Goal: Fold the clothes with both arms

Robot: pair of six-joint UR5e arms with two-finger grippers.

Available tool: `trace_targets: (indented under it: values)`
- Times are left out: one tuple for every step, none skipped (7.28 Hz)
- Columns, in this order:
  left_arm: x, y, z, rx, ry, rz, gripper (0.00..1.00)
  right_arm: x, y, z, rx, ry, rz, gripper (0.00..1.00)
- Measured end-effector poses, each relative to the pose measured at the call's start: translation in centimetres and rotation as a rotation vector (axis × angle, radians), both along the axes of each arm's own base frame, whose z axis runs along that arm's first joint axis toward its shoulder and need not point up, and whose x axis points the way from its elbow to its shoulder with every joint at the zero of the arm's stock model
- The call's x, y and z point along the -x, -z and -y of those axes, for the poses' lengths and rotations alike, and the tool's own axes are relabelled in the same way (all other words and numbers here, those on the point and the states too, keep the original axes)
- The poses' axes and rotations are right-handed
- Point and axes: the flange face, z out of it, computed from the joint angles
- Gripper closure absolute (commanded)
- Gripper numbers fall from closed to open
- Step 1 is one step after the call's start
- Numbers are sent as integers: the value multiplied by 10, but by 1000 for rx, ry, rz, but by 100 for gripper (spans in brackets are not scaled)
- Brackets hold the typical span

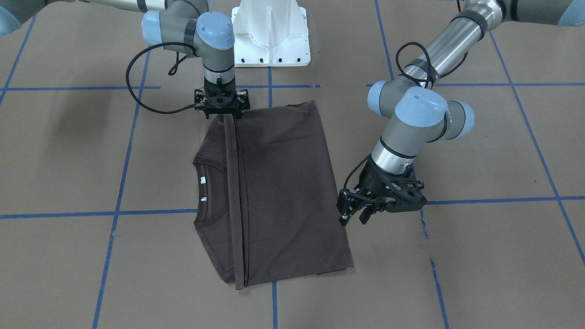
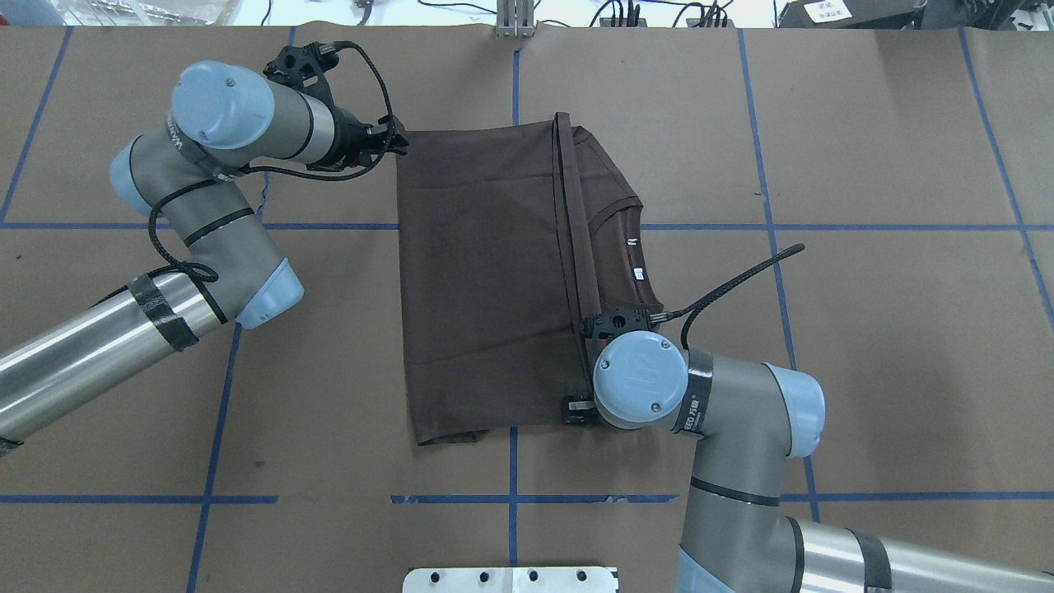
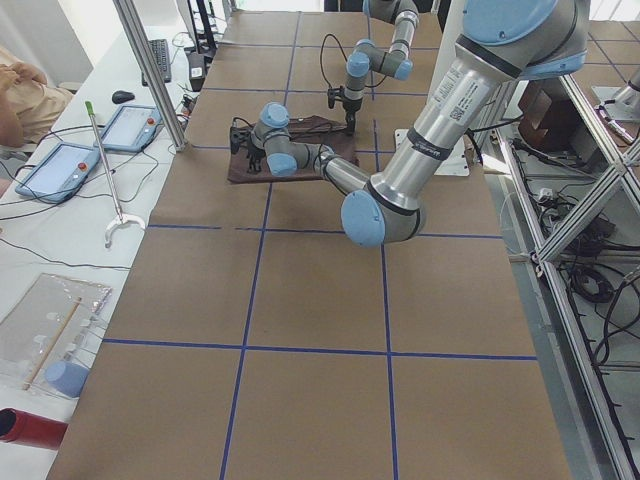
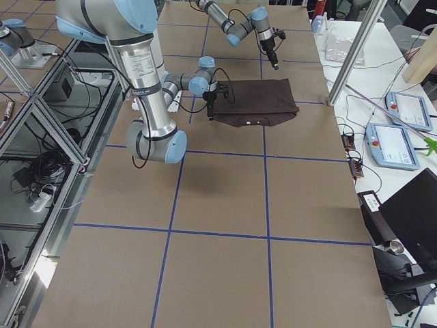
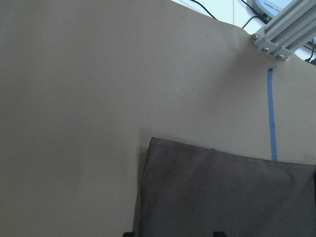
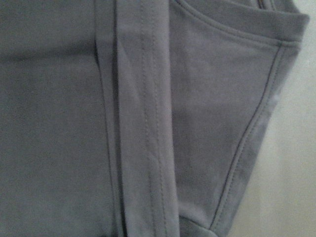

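T-shirt (image 1: 283, 192), dark brown, is lying flat mid-table (image 1: 480, 256), folded into a rough rectangle. The hem band runs straight across it, just beside the collar (image 1: 210, 192), and the white tags (image 1: 202, 180) are showing.

The right gripper (image 1: 223, 109) points straight down at the end of that hem band, on the edge nearest the pedestal (image 1: 272, 36). Its wrist cam is so close that I only see fabric and no fingers, but the gripper is open, not clamped.

The left gripper (image 1: 354, 218) is tilted in from the robot's left, right by the T-shirt's corner on the operators' side. Its fingers are spread with nothing between them, and its wrist cam looks down on that corner with both tips apart at the bottom of the frame.

Room-wise, it's bare brown paper with blue tape lines on every side of the cloth. The left arm's elbow hangs over the paper well off to the side, and the right arm's elbow sits over the paper beside the T-shirt.
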Motion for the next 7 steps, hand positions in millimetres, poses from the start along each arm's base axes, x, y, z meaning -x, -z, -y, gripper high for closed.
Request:
trace_targets:
  values:
    - [0,0,0,0,0,0,38,-16,-6,3,-7,4,-1,0]
    - [0,0,0,-1,0,-1,38,-33,-10,3,-12,2,2,0]
    - [0,1,0,-1,1,-1,38,-48,-17,1,-13,-1,-2,0]
    - [0,1,0,-2,1,-1,38,-63,-35,-1,-12,0,-24,0]
    - [1,2,0,-3,1,-3,38,-87,-61,-3,-16,12,-60,0]
    - [1,4,-1,-6,1,-6,38,-112,-81,-4,-23,23,-86,0]
    - [3,7,-2,-11,0,-11,38,-125,-84,-2,-26,23,-83,0]
